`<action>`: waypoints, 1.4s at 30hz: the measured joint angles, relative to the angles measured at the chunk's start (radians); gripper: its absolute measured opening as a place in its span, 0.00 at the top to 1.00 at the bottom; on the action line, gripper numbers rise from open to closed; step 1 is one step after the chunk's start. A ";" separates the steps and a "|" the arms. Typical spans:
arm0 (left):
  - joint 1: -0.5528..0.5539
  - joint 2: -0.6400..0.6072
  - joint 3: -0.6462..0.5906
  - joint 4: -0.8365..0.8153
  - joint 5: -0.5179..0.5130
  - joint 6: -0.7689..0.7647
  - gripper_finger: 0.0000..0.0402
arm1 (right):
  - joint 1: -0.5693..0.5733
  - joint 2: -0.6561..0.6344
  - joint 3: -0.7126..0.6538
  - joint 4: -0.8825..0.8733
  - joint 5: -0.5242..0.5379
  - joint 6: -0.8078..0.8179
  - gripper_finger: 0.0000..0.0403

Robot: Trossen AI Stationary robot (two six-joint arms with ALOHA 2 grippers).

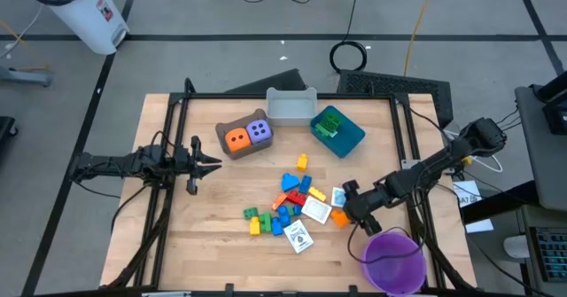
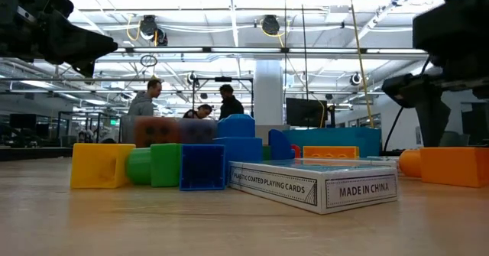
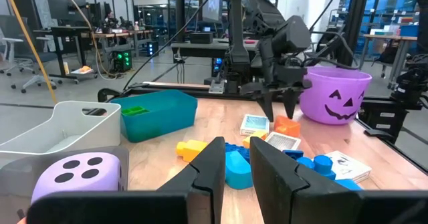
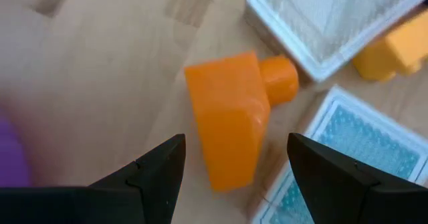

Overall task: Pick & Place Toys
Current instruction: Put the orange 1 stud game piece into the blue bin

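While right gripper (image 4: 231, 164) hangs open over one orange brick (image 4: 231, 120) on the table (image 1: 177, 217), holding nothing; left gripper (image 1: 215, 163) nearly closed, empty, at left; two dice, orange (image 1: 236, 139) and purple (image 1: 259, 131), sit in brown bin (image 1: 223, 129).

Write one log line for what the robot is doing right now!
right gripper: open above orange brick, beside purple bowl | left gripper: nearly shut, empty, waiting at table's left | dice: in brown bin
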 joint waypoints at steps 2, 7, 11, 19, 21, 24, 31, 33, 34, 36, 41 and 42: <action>0.000 0.000 0.000 0.000 0.000 0.000 0.81 | -0.010 0.000 -0.019 0.021 0.000 -0.001 0.37; 0.000 0.000 0.000 0.000 0.000 0.000 0.81 | -0.018 -0.001 -0.048 0.075 -0.001 -0.032 0.37; 0.000 0.000 0.000 0.000 0.000 0.000 0.81 | -0.018 -0.001 -0.065 0.097 -0.030 -0.044 0.38; 0.000 0.000 0.000 0.000 0.000 0.000 0.81 | -0.018 0.000 -0.067 0.087 -0.026 -0.097 0.50; 0.000 0.000 0.000 0.000 0.000 0.000 0.81 | -0.018 0.000 -0.067 0.085 -0.026 -0.107 0.54; 0.000 0.000 0.000 0.000 0.000 0.000 0.81 | -0.018 0.000 -0.068 0.083 -0.026 -0.109 0.61; 0.000 0.000 0.000 0.000 0.000 0.000 0.81 | -0.018 0.001 -0.068 0.085 -0.025 -0.135 0.75; 0.000 0.000 0.000 0.000 0.000 0.000 0.81 | -0.018 0.001 -0.068 0.088 -0.024 -0.136 0.78; 0.000 0.000 0.000 0.000 0.000 0.000 0.81 | -0.018 0.000 -0.068 0.090 -0.024 -0.136 0.79; 0.000 0.000 0.000 0.000 0.000 0.000 0.81 | -0.018 0.000 -0.068 0.091 -0.024 -0.136 0.79; 0.000 0.000 0.000 0.000 0.000 0.000 0.81 | -0.018 0.000 -0.068 0.095 -0.021 -0.136 0.79; 0.000 0.000 0.000 0.000 0.000 0.000 0.81 | -0.018 0.000 -0.068 0.099 -0.021 -0.136 0.79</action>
